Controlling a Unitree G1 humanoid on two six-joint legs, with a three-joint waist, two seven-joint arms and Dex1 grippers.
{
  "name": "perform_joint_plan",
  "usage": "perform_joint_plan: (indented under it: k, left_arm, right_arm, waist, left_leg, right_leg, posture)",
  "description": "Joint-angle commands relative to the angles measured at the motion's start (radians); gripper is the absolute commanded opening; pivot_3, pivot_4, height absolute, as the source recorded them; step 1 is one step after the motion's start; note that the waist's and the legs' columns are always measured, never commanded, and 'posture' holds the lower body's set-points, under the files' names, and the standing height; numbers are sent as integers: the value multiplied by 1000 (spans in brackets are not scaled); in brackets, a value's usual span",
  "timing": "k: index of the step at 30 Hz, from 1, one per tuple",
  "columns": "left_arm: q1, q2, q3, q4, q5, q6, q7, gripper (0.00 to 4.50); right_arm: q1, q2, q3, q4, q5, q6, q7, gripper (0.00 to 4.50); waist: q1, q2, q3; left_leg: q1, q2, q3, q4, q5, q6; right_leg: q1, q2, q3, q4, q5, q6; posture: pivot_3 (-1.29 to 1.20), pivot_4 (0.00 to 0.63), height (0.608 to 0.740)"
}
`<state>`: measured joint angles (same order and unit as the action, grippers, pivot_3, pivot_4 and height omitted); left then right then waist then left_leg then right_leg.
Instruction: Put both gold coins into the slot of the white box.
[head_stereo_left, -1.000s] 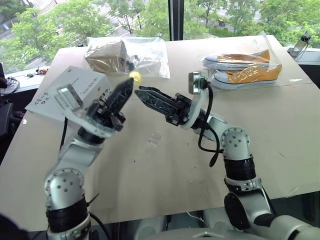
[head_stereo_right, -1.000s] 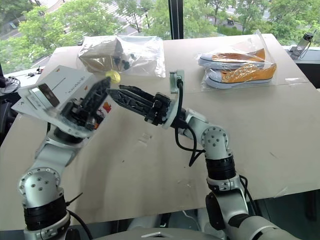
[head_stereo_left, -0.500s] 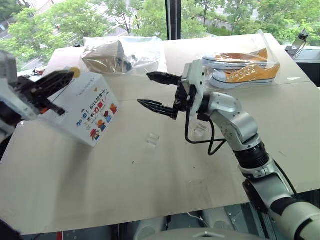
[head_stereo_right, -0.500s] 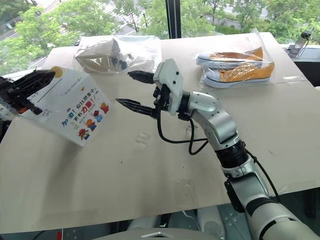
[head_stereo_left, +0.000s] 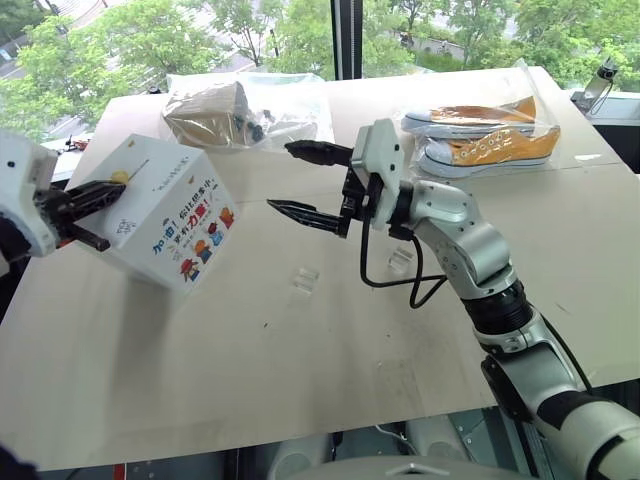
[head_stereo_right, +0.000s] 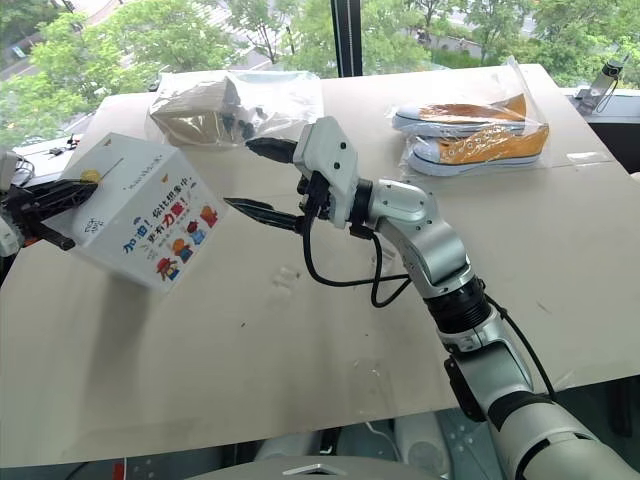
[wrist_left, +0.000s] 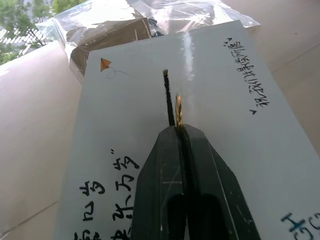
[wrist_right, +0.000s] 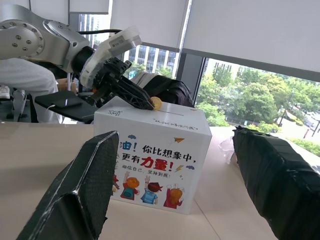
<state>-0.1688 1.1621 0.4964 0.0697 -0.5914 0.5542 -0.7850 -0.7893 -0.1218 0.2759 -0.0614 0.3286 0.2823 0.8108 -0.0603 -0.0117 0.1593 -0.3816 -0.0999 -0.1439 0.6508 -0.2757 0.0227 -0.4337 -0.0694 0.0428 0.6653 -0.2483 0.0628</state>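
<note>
I am swinging my left gripper (wrist_left: 179, 129) away from the right one and over the white box (head_stereo_left: 165, 215); its fingers are pinching a gold coin (wrist_left: 178, 111) edge-on just beside the slot (wrist_left: 168, 95), nearly ready to drop. My right gripper (head_stereo_left: 300, 180) is hanging wide and empty.

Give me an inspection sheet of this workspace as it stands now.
Surface: tan table, bare in front.
Job's things: white box; coin edge-on over the slot, beside it.
Clutter: bagged parcel, bagged orange shoes, clear blocks.
Claws: left claw shut on the coin; right claw open, empty.
Cables: black cable looped off the right arm.
Surroundings: windows, trees outside.
</note>
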Motion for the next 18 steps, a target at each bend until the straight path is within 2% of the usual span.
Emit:
perform_joint_plan:
  k: [1, 7, 15, 18]
  left_arm:
    - [-18, -13, -23, 44, 41, -2, -14, 0]
    - [-28, -41, -22, 62, 58, 29, -23, 0]
    - [-33, -109, 63, 54, -40, 187, -22, 0]
    - [-24, -103, 60, 55, -37, 224, -26, 0]
  right_arm:
    - [0, 8, -7, -41, 5, -10, -2, 3887]
    - [5, 12, -5, -44, 4, -10, -2, 3887]
    - [8, 17, -1, -43, -3, -14, -1, 3887]
    - [8, 19, -2, -44, -5, -15, -3, 3887]
  waist:
    - [-1, 0, 0]
    - [-3, 1, -1]
    - [-6, 2, -1]
    - [-6, 2, -1]
  left_leg:
    - [0, 0, 0, 0, 0, 0]
    - [1, 0, 0, 0, 0, 0]
    - [1, 0, 1, 2, 0, 0]
    - [2, 0, 1, 2, 0, 0]
  right_leg:
    - [0, 0, 0, 0, 0, 0]
    - [0, 0, 0, 1, 0, 0]
    - [0, 0, 1, 4, 0, 0]
    - [0, 0, 1, 5, 0, 0]
  posture:
    - [0, 150, 740]
    - [0, 150, 740]
    - [0, 150, 740]
    - [0, 150, 740]
